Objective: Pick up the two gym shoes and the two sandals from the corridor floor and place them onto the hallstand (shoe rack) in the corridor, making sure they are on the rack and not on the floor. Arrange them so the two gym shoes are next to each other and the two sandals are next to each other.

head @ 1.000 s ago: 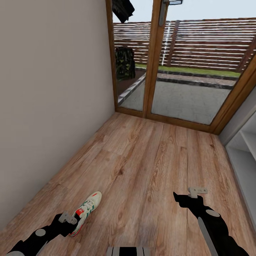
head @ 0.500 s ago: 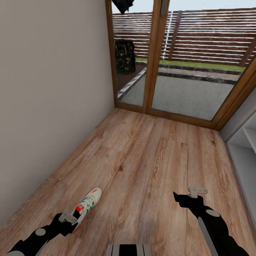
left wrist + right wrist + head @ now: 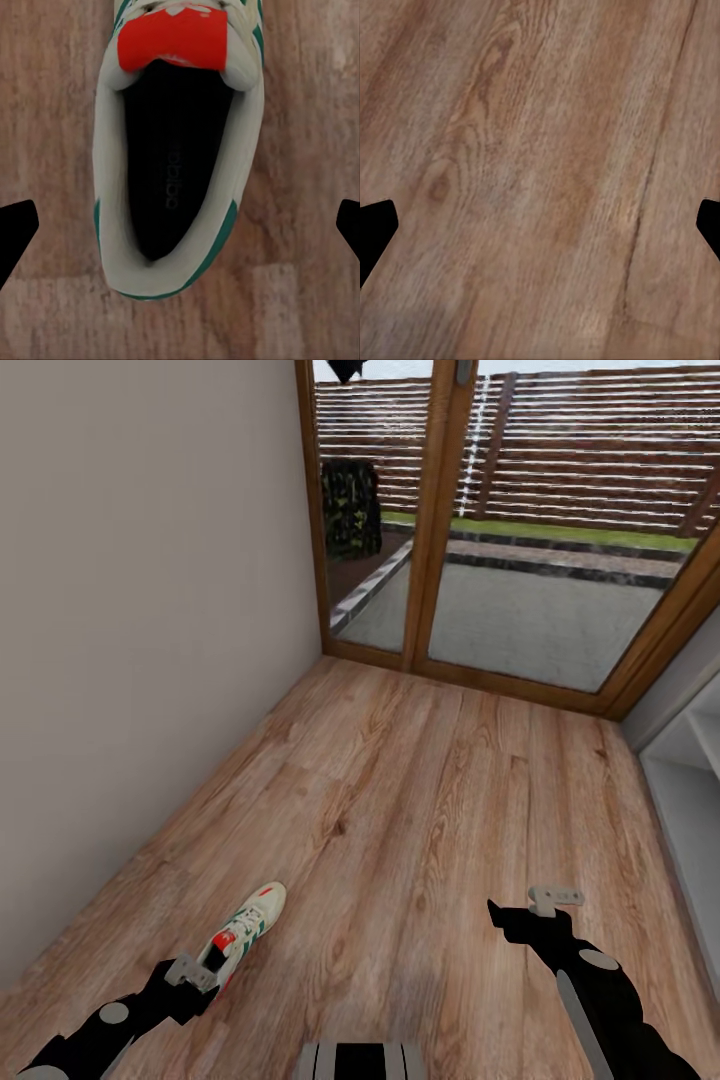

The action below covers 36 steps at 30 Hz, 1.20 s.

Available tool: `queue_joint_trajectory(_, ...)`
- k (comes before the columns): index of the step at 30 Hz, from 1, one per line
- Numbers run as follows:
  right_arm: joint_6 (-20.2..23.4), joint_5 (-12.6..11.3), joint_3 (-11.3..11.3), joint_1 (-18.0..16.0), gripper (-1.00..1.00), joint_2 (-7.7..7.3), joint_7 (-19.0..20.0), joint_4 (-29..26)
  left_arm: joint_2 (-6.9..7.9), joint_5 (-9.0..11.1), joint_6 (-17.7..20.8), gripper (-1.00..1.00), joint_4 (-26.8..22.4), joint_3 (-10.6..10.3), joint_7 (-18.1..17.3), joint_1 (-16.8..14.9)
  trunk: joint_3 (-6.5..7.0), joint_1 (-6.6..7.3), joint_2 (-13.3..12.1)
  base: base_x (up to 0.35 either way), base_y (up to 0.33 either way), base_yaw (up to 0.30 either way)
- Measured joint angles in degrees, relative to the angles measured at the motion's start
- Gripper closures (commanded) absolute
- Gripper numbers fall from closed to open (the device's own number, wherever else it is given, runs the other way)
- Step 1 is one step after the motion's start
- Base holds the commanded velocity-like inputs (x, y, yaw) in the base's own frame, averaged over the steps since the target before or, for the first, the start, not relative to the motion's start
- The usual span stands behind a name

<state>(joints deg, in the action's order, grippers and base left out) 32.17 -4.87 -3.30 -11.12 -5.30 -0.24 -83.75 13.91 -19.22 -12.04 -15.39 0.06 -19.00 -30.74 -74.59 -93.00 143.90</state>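
Corridor floor [image 3: 420, 810] bears one gym shoe [image 3: 243, 932] (empty inside).

The light is even and fairly bright, with daylight coming through the glass door [image 3: 520, 540] at the far end. The wood floor [image 3: 420, 800] shows only faint, soft shadows; a dim patch lies near the right arm. The beige wall [image 3: 150, 610] is flat and free of glare. Lines stay straight at the head view's edges, though the view is wide. Both wrist views look soft and slightly blurred, so the shoe [image 3: 176, 150] grain and floor knots may be smeared.
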Motion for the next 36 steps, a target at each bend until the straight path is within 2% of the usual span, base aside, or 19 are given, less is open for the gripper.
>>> queue_joint_trajectory(12,0.0,0.0,0.0,0.0,-1.0,0.01,0.0,0.0,-0.04,0.0,0.0,-1.0,0.0,0.0,0.1,0.0,-3.52,-0.31,0.2,0.0,0.0,0.0)
queue_joint_trajectory(36,0.0,0.0,0.0,0.0,-1.0,0.02,0.0,0.0,0.06,0.0,0.0,-1.0,0.0,0.1,0.3,0.0,-3.82,-0.3,0.2,0.01,0.012,0.0)
